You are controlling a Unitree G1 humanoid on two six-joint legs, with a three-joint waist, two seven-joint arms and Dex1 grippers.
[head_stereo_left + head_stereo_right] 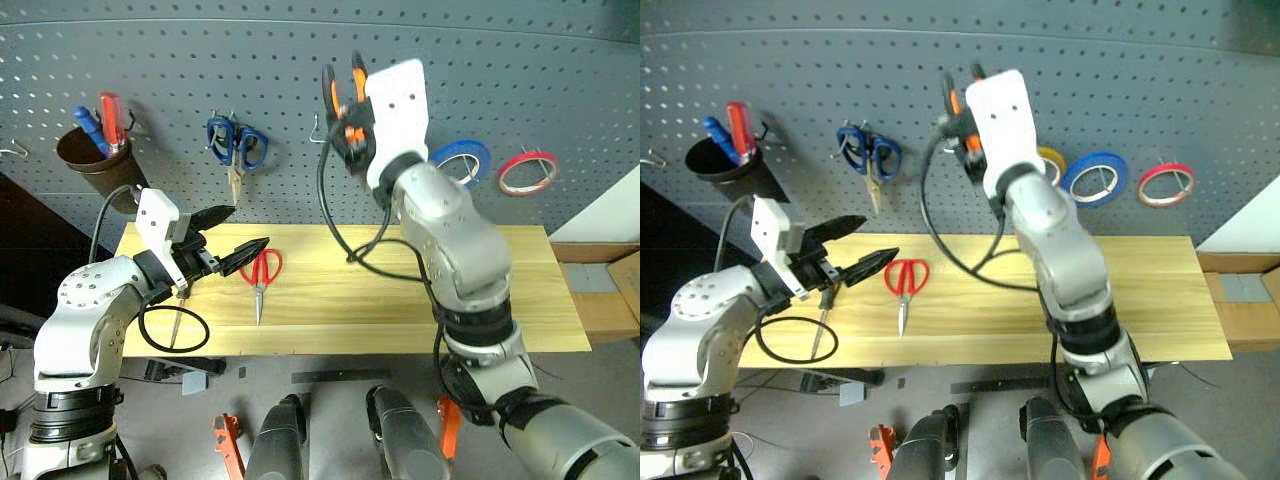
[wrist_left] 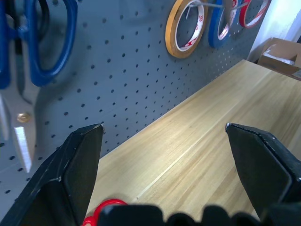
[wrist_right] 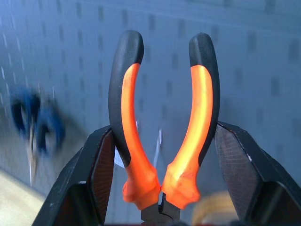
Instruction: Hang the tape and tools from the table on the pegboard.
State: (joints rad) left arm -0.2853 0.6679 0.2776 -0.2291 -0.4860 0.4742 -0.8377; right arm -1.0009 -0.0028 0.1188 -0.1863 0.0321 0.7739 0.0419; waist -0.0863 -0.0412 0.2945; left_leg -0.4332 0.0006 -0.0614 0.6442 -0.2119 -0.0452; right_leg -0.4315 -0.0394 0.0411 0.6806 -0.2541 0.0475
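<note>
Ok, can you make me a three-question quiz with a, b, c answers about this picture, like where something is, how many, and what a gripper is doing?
1. Where are the red-handled scissors?
a) on the light-yellow wooden table
b) hanging on the dark grey-blue pegboard
c) in the black cup

2. How many rolls of tape hang on the pegboard?
a) one
b) three
c) five

3. What is the right gripper doing?
a) hanging open and empty
b) holding a screwdriver
c) gripping the small orange-and-black-handled pliers

Answers:
1 a: the scissors lie flat on the wood, in front of the open left gripper.
2 b: the left wrist view shows a yellow roll, a blue roll and a thin red ring of tape.
3 c: both black fingers press the pliers' handles, raised before the pegboard.
</note>
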